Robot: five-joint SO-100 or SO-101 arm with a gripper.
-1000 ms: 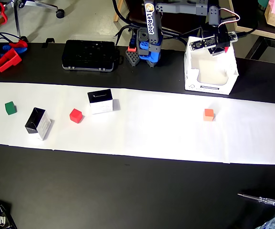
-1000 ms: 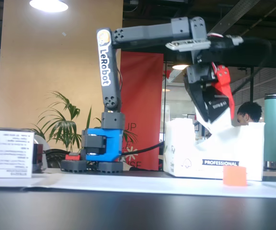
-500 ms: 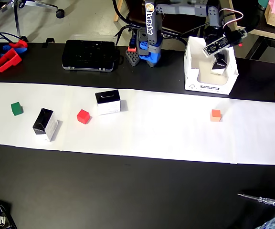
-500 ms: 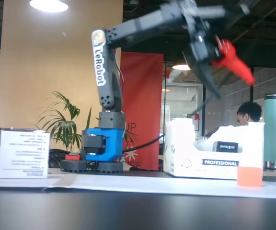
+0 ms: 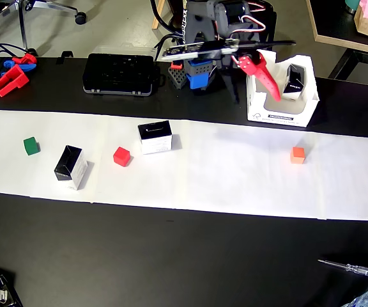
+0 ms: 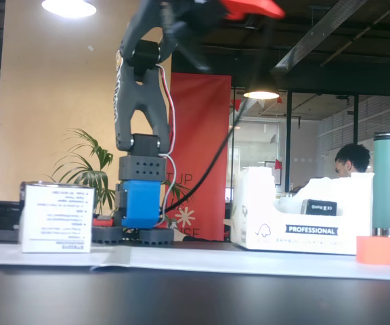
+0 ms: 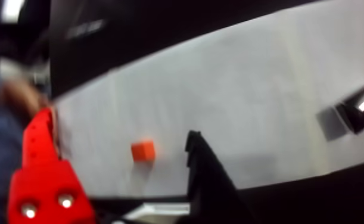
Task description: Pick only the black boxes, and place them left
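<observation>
Overhead, the gripper (image 5: pixel 270 80) hung wide open and empty over the white bin (image 5: pixel 258 110) at the table's far edge, where one black box (image 5: pixel 294 82) lay. Two black boxes (image 5: pixel 154 136) (image 5: pixel 69 166) sat on the paper strip. Wrist view showed the orange cube (image 7: pixel 143 150), best avoided when descending squarely.

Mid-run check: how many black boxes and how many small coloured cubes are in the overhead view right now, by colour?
Black boxes: 3, at, and one inside the white carton.
Green cube: 1
Red cube: 1
Orange cube: 1
Total: 6
</observation>
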